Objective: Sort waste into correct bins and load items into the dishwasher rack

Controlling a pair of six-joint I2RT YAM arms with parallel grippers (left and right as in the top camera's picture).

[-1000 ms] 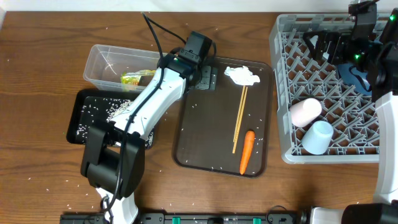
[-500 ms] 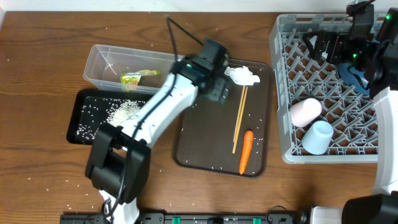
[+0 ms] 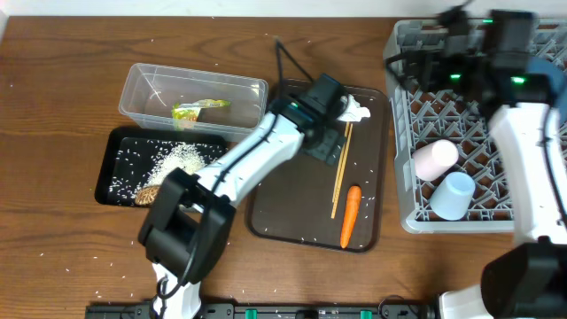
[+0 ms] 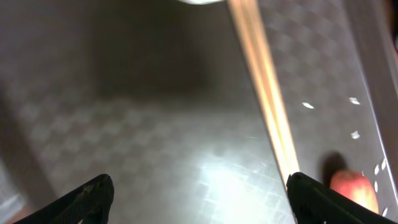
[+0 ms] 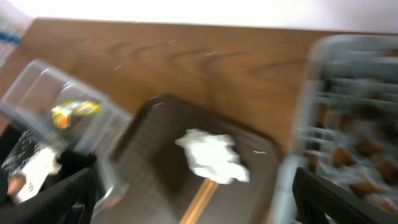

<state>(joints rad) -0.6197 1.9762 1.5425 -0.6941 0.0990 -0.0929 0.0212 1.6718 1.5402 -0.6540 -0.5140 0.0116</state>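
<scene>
My left gripper (image 3: 326,143) (image 4: 202,200) is open and empty, low over the dark brown serving tray (image 3: 292,199), just left of the wooden chopsticks (image 3: 340,173) (image 4: 264,93). The orange carrot (image 3: 352,215) (image 4: 354,190) lies at the tray's front right. The crumpled white tissue (image 3: 356,109) (image 5: 211,155) lies at the tray's back, partly behind the left arm. My right gripper (image 3: 423,64) (image 5: 199,193) is open and empty above the grey rack's (image 3: 399,133) back left corner. A pink cup (image 3: 434,159) and a light-blue cup (image 3: 452,195) lie in the rack. The blue dish and bowl are hidden.
The clear tub (image 3: 146,84) (image 5: 37,99) holds the yellow-green wrapper (image 3: 199,111) (image 5: 74,111). The black tray (image 3: 111,164) in front of it holds rice (image 3: 177,158) and a brown lump (image 3: 146,195). Loose rice grains dot the wooden table.
My left gripper has moved right, from the tub's edge to over the serving tray beside the chopsticks. My right arm has swung left toward the rack's back left corner.
</scene>
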